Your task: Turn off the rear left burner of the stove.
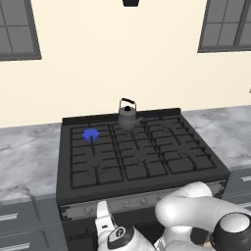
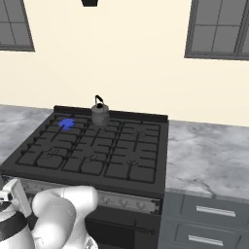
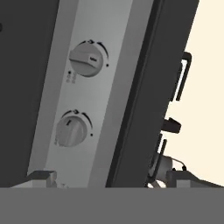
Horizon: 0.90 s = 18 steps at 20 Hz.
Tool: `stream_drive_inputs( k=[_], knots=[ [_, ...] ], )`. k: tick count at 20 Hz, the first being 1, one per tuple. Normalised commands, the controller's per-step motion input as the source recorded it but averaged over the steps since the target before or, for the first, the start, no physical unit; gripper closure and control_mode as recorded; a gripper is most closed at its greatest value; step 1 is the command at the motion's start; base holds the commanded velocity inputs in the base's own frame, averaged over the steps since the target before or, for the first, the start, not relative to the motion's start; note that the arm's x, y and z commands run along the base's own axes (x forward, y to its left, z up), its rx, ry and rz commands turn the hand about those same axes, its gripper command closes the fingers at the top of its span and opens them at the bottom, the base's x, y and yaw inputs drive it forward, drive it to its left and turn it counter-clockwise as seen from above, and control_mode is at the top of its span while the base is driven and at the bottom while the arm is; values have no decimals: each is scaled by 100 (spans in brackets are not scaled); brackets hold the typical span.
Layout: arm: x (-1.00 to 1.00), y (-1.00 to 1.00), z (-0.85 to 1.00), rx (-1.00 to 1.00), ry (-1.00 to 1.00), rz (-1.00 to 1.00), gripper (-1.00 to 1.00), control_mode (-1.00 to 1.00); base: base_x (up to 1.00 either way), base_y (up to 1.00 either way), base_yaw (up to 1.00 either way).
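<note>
The rear left burner (image 1: 90,135) burns blue at the stove's (image 1: 142,166) ten o'clock; the hand (image 3: 109,177), fingers spread and holding nothing, faces two knobs (image 3: 89,58) (image 3: 72,130); reaching is in hand; next, I judge, comes closing on the right knob.

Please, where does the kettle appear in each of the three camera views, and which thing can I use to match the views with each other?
Left base view: the kettle stands at the rear centre of the stove, right of the blue flame of the rear left burner.
Right base view: the kettle is at the rear, upper left of centre, right of the flame.
Hand view: a rolled view; the kettle shows partly at the lower right, past the stove's edge.
Shared landmark: the stove.
</note>
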Motion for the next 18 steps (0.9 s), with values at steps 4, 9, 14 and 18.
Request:
stream_drive_inputs(
  k=[4,9,14,18],
  knots=[
    [0,6,-24,0,-8,-6,-100,-100,0,0,0],
    [0,4,-33,0,-7,-5,-100,-100,0,0,0],
    [0,1,-10,0,-7,-4,-100,-100,0,0,0],
    [2,0,-1,2,-4,0,-100,-100,0,0,0]
  ],
)
